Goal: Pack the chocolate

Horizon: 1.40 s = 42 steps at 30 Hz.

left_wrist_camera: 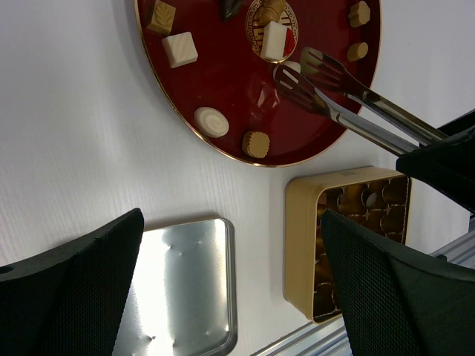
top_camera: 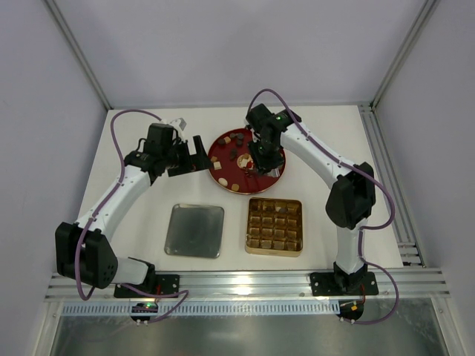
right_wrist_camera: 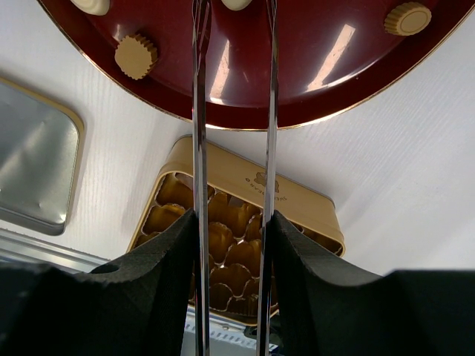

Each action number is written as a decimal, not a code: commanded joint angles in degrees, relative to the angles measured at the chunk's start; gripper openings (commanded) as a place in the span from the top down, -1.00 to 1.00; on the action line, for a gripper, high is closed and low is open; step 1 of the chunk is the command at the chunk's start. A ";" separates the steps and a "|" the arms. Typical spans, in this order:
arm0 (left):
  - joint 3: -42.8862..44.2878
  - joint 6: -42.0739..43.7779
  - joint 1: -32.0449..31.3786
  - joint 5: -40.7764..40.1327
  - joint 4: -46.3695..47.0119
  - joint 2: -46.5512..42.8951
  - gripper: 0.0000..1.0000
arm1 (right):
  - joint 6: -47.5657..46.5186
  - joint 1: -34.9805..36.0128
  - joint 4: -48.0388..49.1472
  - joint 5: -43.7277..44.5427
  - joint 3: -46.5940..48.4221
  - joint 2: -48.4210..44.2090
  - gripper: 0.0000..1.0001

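The chocolate lies as several small pieces on the red plate (top_camera: 223,176): a cream square (left_wrist_camera: 180,49), a white round (left_wrist_camera: 211,121), a tan scalloped one (left_wrist_camera: 256,144) and a white square (left_wrist_camera: 276,40) at the centre. My right gripper (right_wrist_camera: 234,222) is shut on metal tongs (left_wrist_camera: 349,104), whose tips stand apart over the plate beside the white square. In the right wrist view the tong arms (right_wrist_camera: 199,111) run up past tan pieces (right_wrist_camera: 136,55). My left gripper (top_camera: 194,157) hangs open and empty just left of the plate.
A gold gridded tin (top_camera: 274,226) with brown-gold cells sits in front of the plate. Left of it lies a flat silver lid (top_camera: 194,231). In the left wrist view the tin (left_wrist_camera: 304,237) and the lid (left_wrist_camera: 178,289) lie below the open fingers (left_wrist_camera: 74,297).
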 commanded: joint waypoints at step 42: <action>0.29 -0.18 0.47 0.35 1.61 0.25 -0.99 | -0.45 -0.18 -0.73 1.22 5.57 -0.91 0.34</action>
